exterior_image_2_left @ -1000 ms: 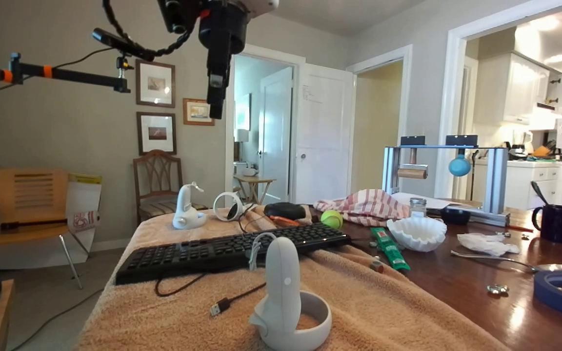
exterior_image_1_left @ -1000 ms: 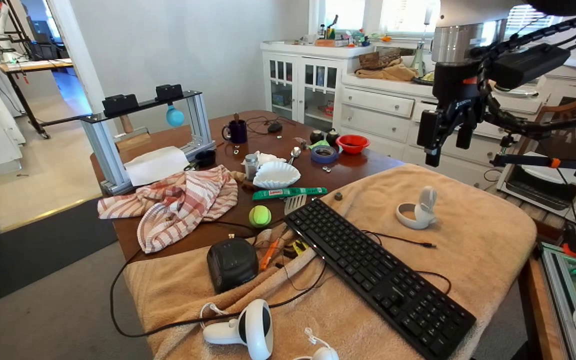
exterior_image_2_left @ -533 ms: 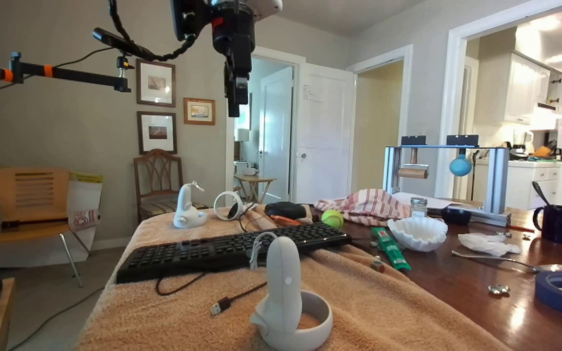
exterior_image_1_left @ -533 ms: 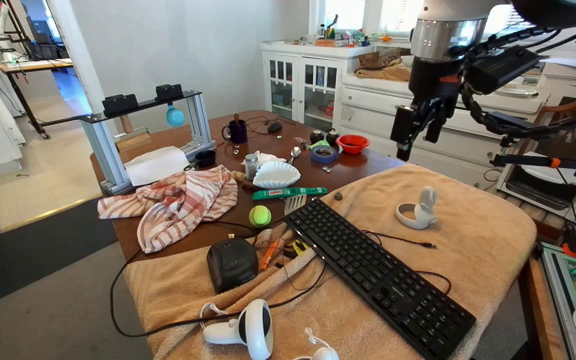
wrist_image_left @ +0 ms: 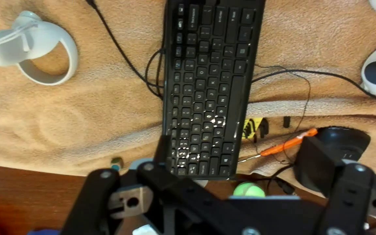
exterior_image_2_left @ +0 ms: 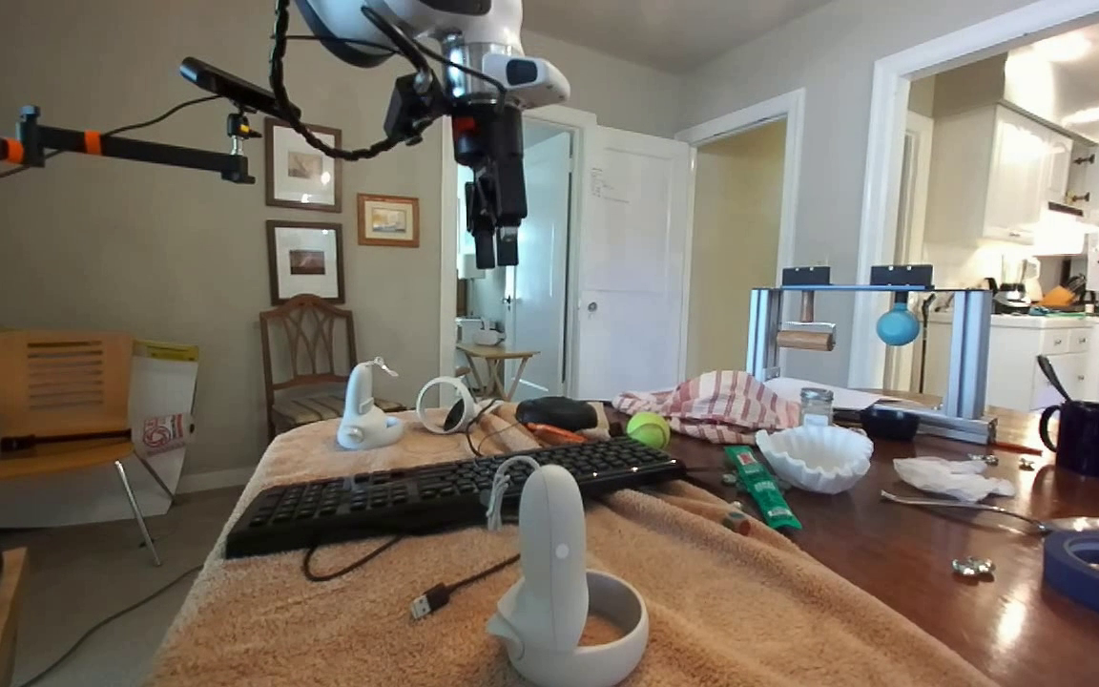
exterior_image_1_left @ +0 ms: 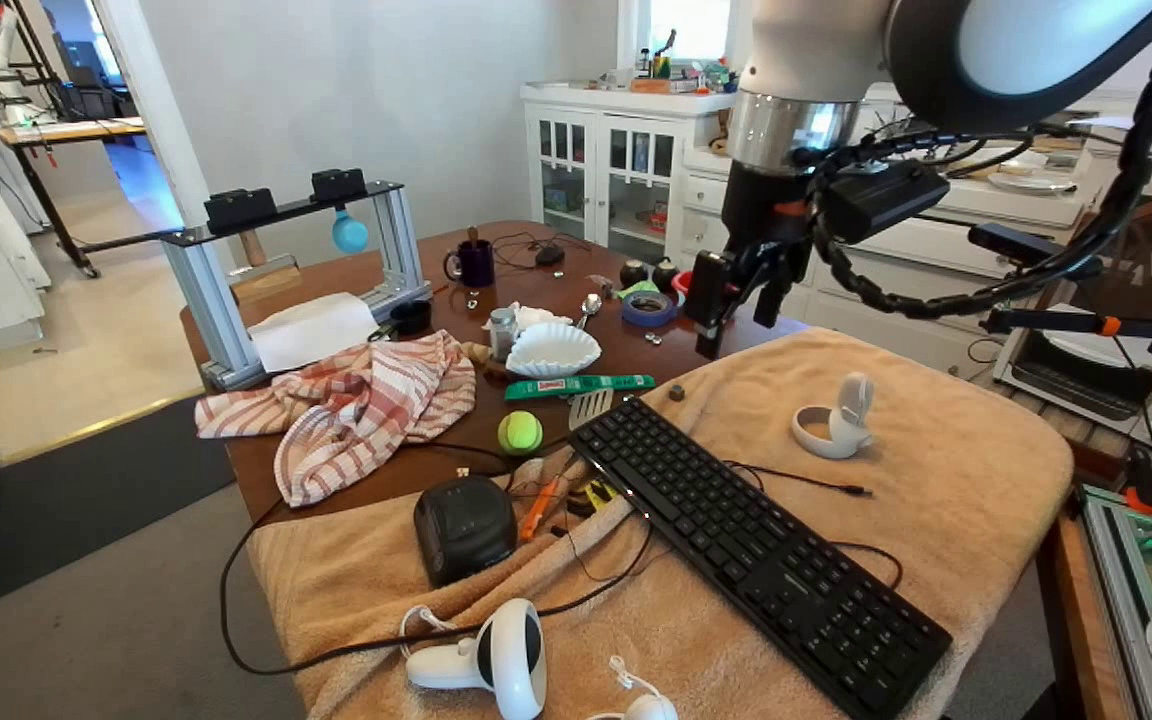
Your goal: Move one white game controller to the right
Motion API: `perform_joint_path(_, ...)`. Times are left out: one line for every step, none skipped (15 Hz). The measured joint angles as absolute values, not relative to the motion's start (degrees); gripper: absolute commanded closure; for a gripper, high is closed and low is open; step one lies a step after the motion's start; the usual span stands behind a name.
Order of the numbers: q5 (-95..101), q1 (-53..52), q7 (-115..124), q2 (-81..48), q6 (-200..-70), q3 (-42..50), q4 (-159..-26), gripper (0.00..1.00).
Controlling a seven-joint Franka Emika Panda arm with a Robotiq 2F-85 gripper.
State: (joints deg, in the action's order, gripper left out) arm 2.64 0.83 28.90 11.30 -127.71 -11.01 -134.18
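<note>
This is a room in a home, with a robot arm (exterior_image_1_left: pixel 821 50) at a wooden table (exterior_image_1_left: pixel 626 352) partly draped with a tan towel (exterior_image_1_left: pixel 946 430). In an exterior view, a white glass-doored cabinet (exterior_image_1_left: pixel 598 165) and a run of white drawers (exterior_image_1_left: pixel 706 193) stand at the far side, with a window (exterior_image_1_left: pixel 688 30) above the cabinet. In an exterior view, framed pictures (exterior_image_2_left: pixel 304 164) hang on a painted wall (exterior_image_2_left: pixel 158 248) near a dark wooden chair (exterior_image_2_left: pixel 319 408), a white door (exterior_image_2_left: pixel 640 258) stands to their right, and a doorway (exterior_image_2_left: pixel 883 181) at the far right shows kitchen cupboards (exterior_image_2_left: pixel 993 181) and a counter (exterior_image_2_left: pixel 1026 345).
</note>
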Motion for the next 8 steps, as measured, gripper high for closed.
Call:
perform_joint_path(0.9,-0.1,28.6,10.0,-128.1,-11.0,-133.3,0.00)
perform_joint_path(-0.3,-0.9,28.4,9.0,-128.3,-11.0,-132.6,0.00)
perform_joint_path(-0.8,-1.3,28.4,8.3,-128.3,-11.0,-132.0,0.00)
perform_joint_path(-1.1,-1.4,28.3,8.0,-128.3,-11.0,-131.7,0.00)
perform_joint_path(-1.2,-1.4,28.2,7.8,-128.3,-10.9,-131.6,0.00)
perform_joint_path(-1.2,-1.4,28.1,7.8,-128.3,-10.8,-131.6,0.00)
perform_joint_path(-1.3,-1.4,28.1,7.8,-128.3,-10.7,-131.5,0.00)
perform_joint_path(-1.3,-1.4,28.0,7.8,-128.3,-10.7,-131.5,0.00)
